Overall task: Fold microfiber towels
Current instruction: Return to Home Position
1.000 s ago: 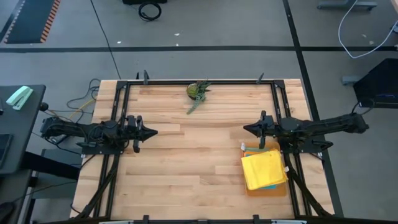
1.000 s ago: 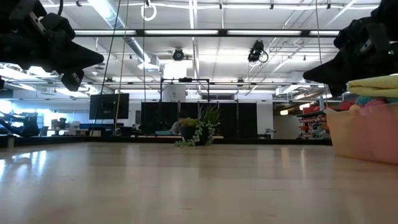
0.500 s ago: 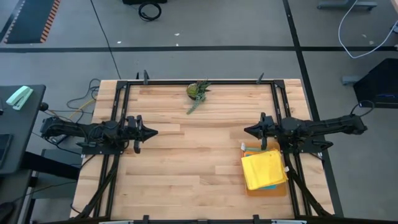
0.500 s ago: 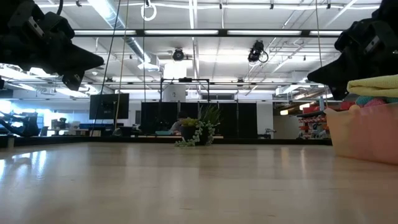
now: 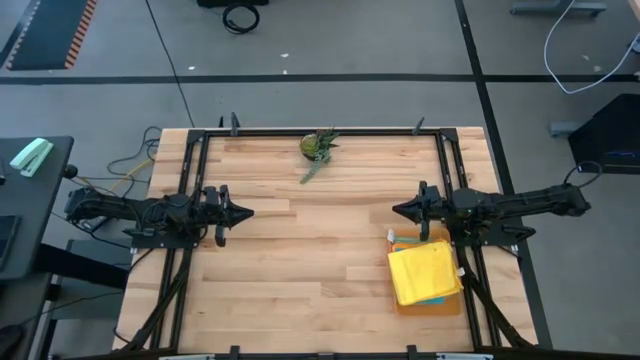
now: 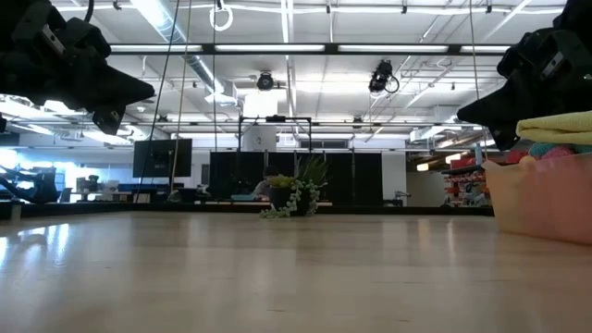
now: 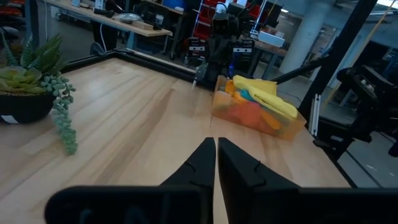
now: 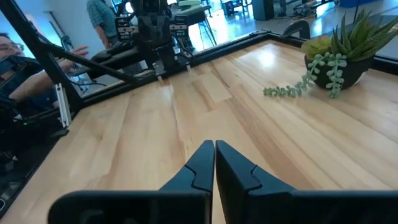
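Several microfiber towels [image 5: 424,273] lie stacked in a translucent orange bin [image 7: 258,118] at the table's right side, a yellow one [image 7: 264,93] on top, orange and teal below it. My left gripper [image 5: 247,211] hangs shut above the table's left side, pointing level toward the right. My right gripper [image 5: 395,209] hangs shut above the right side, just beyond the bin's far edge, pointing left. Both hold nothing, as the left wrist view [image 7: 216,152] and the right wrist view [image 8: 214,154] show.
A small potted plant [image 5: 318,147] with a trailing stem stands near the far edge's middle. Bare wooden tabletop [image 5: 310,250] spreads between the two grippers. A black frame [image 5: 320,131] runs along the table's edges. People show beyond the table in the right wrist view [image 8: 18,53].
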Motion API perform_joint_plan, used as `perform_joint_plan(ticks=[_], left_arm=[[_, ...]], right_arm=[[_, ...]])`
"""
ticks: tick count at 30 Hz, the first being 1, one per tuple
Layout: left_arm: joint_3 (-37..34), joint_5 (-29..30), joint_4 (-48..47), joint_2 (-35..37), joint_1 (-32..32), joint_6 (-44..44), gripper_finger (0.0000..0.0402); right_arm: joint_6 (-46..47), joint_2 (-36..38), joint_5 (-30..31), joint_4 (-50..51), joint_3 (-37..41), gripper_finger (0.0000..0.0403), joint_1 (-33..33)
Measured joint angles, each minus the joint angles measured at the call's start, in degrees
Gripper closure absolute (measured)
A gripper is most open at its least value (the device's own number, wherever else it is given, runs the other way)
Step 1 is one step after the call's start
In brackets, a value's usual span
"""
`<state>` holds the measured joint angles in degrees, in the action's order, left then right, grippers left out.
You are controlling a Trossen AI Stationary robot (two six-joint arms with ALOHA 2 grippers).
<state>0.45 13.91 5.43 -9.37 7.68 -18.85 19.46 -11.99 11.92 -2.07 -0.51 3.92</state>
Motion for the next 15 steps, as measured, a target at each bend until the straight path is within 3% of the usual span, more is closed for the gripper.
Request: perform_joint_plan(ticks=[15], left_arm=[[0.0,0.0,0.0,0.0,0.0,0.0,0.0369]], right_arm=[[0.0,0.0,0.0,0.0,0.0,0.0380,0.0]])
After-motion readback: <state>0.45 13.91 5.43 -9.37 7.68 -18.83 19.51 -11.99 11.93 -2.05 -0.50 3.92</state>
